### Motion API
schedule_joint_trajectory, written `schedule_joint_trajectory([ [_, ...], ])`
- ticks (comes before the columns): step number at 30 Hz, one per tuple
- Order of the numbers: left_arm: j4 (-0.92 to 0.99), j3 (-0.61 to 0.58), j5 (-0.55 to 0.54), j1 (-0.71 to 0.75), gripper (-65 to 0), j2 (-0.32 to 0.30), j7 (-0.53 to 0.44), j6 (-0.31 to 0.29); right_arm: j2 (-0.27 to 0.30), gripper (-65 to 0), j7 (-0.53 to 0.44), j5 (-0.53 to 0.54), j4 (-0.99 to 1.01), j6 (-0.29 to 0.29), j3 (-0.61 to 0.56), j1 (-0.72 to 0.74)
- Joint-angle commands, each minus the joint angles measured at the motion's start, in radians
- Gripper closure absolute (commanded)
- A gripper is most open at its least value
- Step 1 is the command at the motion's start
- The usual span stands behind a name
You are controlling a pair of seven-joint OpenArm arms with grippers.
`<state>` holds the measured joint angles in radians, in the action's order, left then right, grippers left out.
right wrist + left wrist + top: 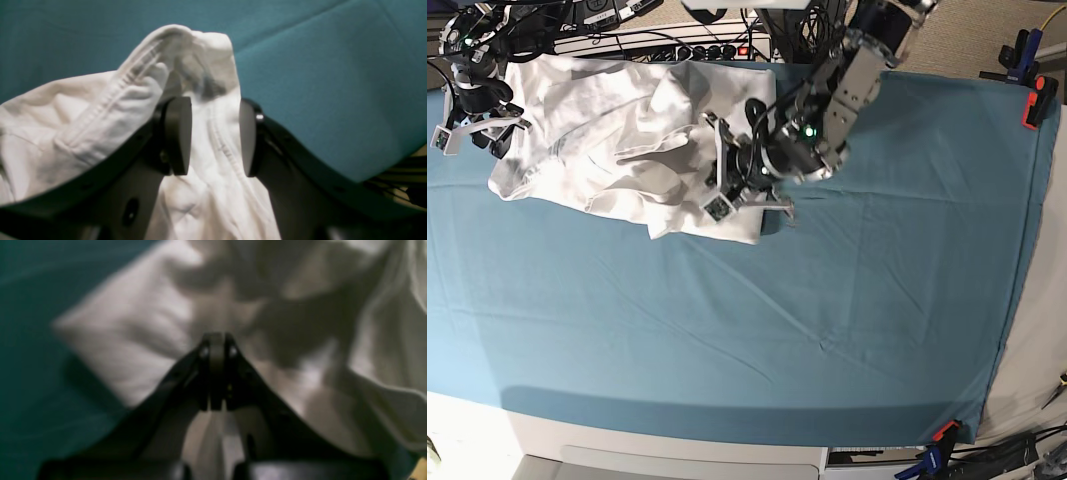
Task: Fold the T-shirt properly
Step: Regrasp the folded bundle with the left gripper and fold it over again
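T-shirt [213,160] hem lies below the right jaws.

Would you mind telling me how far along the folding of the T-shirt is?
Nothing looks folded yet: the T-shirt lies crumpled at the far edge of the teal cloth. In hand: the right gripper has nothing between its parted jaws, and the shut left gripper sits over the fabric. Spreading flat and folding remain.

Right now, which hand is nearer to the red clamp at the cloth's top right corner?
Left. The left hand is at the T-shirt edge nearest the red clamp; the right hand is at the opposite edge, farther.
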<state>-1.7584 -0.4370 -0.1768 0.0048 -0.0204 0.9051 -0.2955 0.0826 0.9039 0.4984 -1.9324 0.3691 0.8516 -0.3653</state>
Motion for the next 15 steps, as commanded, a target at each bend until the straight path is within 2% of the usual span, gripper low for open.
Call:
schedule_joint_trajectory([
  [1,-0.018,0.001,-0.018,-0.011,0.0,0.010,-0.041,0.000,0.014,-23.9,-0.030,0.010,-0.017,0.005,0.005,0.003],
  [8,0.035,-0.072,0.006,-0.045,0.0,0.037,-0.121,-0.018,0.014,-23.9,-0.029,0.018,-0.017,0.005,0.005,0.002],
  [15,0.129,-0.183,0.035,-0.104,0.0,0.122,-0.155,-0.019,0.014,-23.9,-0.029,0.018,-0.017,0.005,0.005,0.002],
])
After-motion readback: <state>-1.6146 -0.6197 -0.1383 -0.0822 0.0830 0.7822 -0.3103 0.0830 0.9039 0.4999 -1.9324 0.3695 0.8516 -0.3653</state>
